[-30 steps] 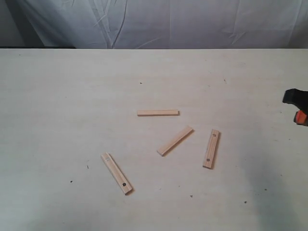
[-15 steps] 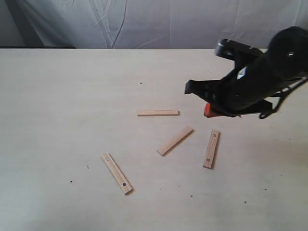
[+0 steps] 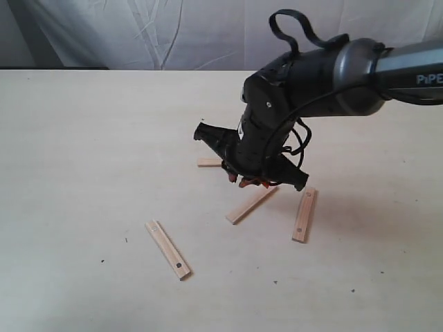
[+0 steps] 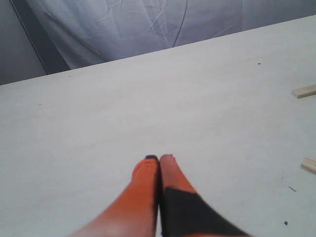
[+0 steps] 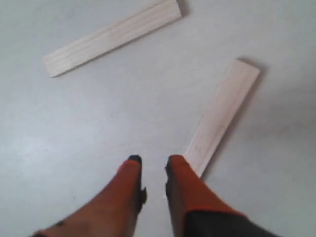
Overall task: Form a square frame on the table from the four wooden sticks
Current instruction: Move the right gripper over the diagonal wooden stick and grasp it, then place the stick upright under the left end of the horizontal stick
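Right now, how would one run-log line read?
right fingers: parted, empty, by diagonal stick | left fingers: shut | square frame: not started

Right arm [image 3: 325, 76]: glossy black housing, grey-silver tube section bearing white lettering [image 3: 429, 79], "PiPE", cut off at the frame edge. Black cable [image 3: 294, 28] looped on top. Right end effector [image 5: 152, 160]: orange fingers, dark tips. Left end effector [image 4: 159, 158]: orange fingers, one black at the base.

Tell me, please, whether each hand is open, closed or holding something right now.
Left hand: closed, holding nothing.
Right hand: open, holding nothing, close to one end of a wooden stick.
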`<action>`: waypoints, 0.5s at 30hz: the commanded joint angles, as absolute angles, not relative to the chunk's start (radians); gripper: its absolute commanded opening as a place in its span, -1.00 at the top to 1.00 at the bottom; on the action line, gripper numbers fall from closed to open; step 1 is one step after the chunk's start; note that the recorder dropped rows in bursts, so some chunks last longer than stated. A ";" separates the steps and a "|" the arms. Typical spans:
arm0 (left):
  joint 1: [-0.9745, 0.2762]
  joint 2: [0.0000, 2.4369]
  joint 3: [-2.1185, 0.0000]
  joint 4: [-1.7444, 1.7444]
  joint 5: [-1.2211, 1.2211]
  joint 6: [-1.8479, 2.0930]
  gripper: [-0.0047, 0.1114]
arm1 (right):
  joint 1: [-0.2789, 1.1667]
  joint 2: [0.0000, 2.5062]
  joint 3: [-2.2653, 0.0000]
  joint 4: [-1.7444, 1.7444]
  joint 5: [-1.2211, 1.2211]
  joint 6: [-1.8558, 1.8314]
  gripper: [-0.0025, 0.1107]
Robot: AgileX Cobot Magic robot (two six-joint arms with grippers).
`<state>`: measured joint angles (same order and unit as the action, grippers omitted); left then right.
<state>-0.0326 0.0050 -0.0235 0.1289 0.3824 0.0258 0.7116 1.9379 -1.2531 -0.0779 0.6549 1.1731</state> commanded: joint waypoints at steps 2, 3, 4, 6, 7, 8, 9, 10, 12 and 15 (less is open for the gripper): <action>-0.030 0.000 -0.020 0.132 0.368 0.025 0.92 | 0.713 1.985 -1.274 -0.105 0.705 1.401 0.15; -0.030 0.000 -0.020 0.132 0.368 0.025 0.92 | 0.713 1.993 -1.274 -0.115 0.714 1.422 0.16; -0.030 0.000 -0.020 0.132 0.368 0.025 0.92 | 0.713 1.999 -1.274 -0.134 0.727 1.450 0.18; -0.030 0.000 -0.020 0.132 0.368 0.025 0.92 | 0.713 2.009 -1.274 -0.176 0.751 1.500 0.19; -0.030 0.000 -0.020 0.132 0.368 0.025 0.92 | 0.713 2.013 -1.274 -0.202 0.754 1.521 0.19; -0.030 0.000 -0.020 0.132 0.368 0.025 0.92 | 0.713 2.017 -1.274 -0.216 0.754 1.531 0.19; -0.031 0.000 -0.020 0.132 0.368 0.025 0.92 | 0.713 2.020 -1.274 -0.225 0.749 1.543 0.19; -0.031 0.000 -0.020 0.132 0.368 0.025 0.92 | 0.713 2.022 -1.274 -0.238 0.749 1.551 0.19; -0.031 0.000 -0.020 0.132 0.368 0.025 0.92 | 0.713 2.034 -1.274 -0.234 0.749 1.555 0.19; -0.031 0.000 -0.020 0.132 0.368 0.025 0.92 | 0.719 2.051 -1.274 -0.231 0.748 1.555 0.19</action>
